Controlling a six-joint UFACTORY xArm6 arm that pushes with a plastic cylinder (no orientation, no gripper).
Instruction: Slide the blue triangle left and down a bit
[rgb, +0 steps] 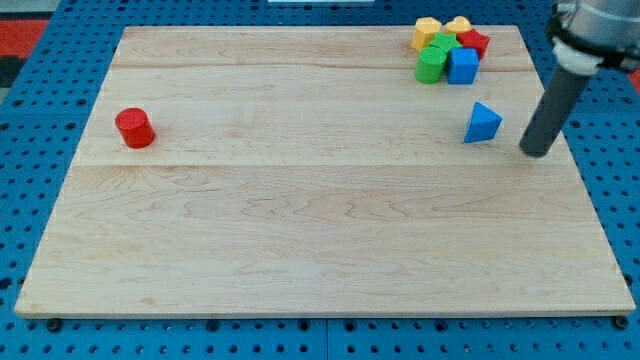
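Observation:
The blue triangle (482, 122) lies on the wooden board (320, 220) at the view's upper right. My tip (536, 152) is on the board just to the right of the triangle and slightly lower, with a small gap between them. The dark rod rises from the tip toward the view's top right corner.
A cluster of blocks sits at the view's top right: a blue cube (462, 66), a green cylinder (431, 66), a red block (473, 41), and two yellow blocks (427, 32) (458, 25). A red cylinder (134, 128) stands alone at the view's left.

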